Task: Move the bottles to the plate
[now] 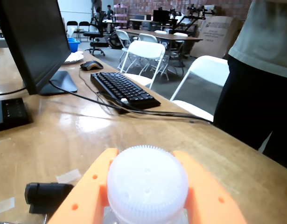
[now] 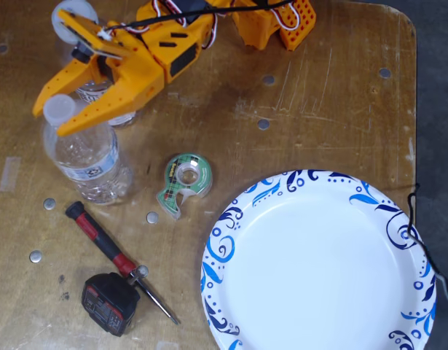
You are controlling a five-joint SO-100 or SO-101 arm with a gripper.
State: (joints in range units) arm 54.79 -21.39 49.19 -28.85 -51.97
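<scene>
- An orange gripper [image 2: 50, 111] reaches from the top edge of a wooden desk [image 2: 333, 102] toward its left edge, seen from a fixed view above.
- Its two fingers stand apart on either side of the white cap [image 2: 60, 109] of a bottle [image 2: 85, 157]; whether they are pressing the cap cannot be told.
- The wrist view shows the same: the cap [image 1: 147, 184] fills the gap between the orange fingers [image 1: 87, 191], with no clear daylight on either side.
- That bottle stands near the left edge, its label blue and white.
- A second bottle [image 2: 76, 18] stands in the top left corner, mostly hidden under the arm; only its cap and a little clear plastic show, and its label cannot be read.
- The plate [image 2: 231, 240], white with blue swirls, lies bare at the bottom right corner, cut off by the lower picture edge, well apart from both bottles.
- To do this step well, I judge the fingers should be closed squarely on the cap or neck before lifting, since the thin clear body may buckle and the bottle may swing.
- The carry to the plate should pass above a tape roll [image 2: 186, 179] lying between bottle and plate.
- A red screwdriver [image 2: 111, 251] and a small black box [image 2: 109, 302] lie near the bottom left corner, out of the path.
- How much water the bottle holds is hard to make out.
</scene>
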